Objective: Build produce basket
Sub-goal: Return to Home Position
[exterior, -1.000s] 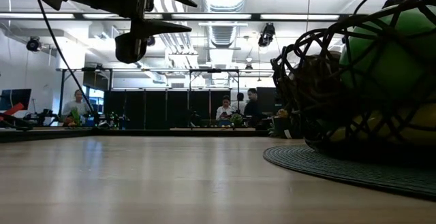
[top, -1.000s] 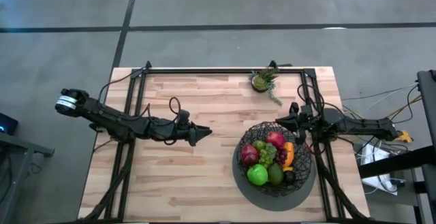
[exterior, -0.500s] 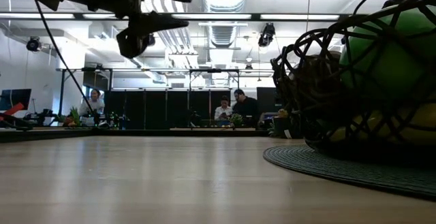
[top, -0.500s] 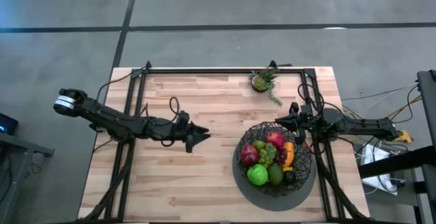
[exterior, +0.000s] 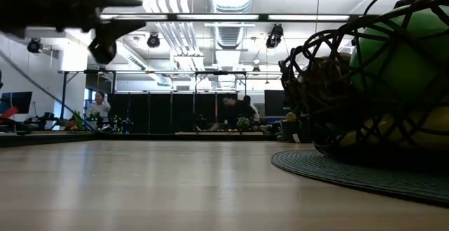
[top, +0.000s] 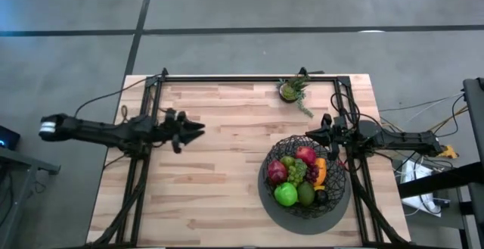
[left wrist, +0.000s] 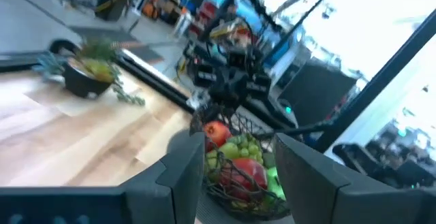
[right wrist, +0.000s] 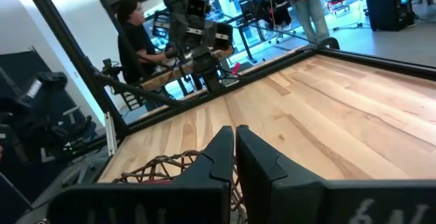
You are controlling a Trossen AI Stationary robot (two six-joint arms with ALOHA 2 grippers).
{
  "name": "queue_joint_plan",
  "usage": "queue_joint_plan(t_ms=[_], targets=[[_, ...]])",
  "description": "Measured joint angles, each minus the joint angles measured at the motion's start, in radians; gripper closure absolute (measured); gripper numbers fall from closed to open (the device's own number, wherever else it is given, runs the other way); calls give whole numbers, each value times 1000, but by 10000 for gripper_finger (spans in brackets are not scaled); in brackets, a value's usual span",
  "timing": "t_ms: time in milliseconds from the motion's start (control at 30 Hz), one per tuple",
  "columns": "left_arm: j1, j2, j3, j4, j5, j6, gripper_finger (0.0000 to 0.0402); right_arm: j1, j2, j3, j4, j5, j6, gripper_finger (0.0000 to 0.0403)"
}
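- High view: the wire basket (top: 331,157) sits on the grey disc (top: 266,203) on the right half of the counter (top: 219,203). It's heaped with a green apple (top: 286,195), a red apple (top: 305,155) and grapes (top: 296,170). No fruit lies loose on the wood, so loading looks done to me.
- The left gripper (top: 195,130) is over the left half, well apart from the basket. Its arm is stretched almost flat along the counter, which reads as parking. The right gripper (top: 311,136) sits just beside the basket rim on the potted plant's (top: 292,90) side.
- Low view: the basket (exterior: 316,83) fills the right side, with the green apple (exterior: 403,55) pressed against the mesh and the disc (exterior: 316,166) underneath. The left arm (exterior: 70,10) is high above the counter.
- Left wrist view: the left gripper (left wrist: 238,146) has its fingers partly open with nothing between them. It's aimed across at the basket (left wrist: 228,183).
- Right wrist view: the right gripper (right wrist: 233,139) has its fingers pressed together and holds nothing. The basket rim (right wrist: 157,166) is just beneath it.
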Motion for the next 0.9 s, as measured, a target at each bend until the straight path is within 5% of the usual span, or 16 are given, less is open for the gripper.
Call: queue_joint_plan(t_ms=[267, 433, 767, 900], targets=[[45, -297, -226, -11, 53, 50, 242, 0, 0, 0, 0, 0, 0, 394], [46, -425, -226, -149, 105, 214, 250, 0, 0, 0, 1, 1, 0, 394], [46, -613, -227, -433, 124, 464, 386, 0, 1, 0, 3, 1, 0, 394], [47, -565, -227, -451, 133, 503, 394, 0, 1, 0, 4, 2, 0, 394]])
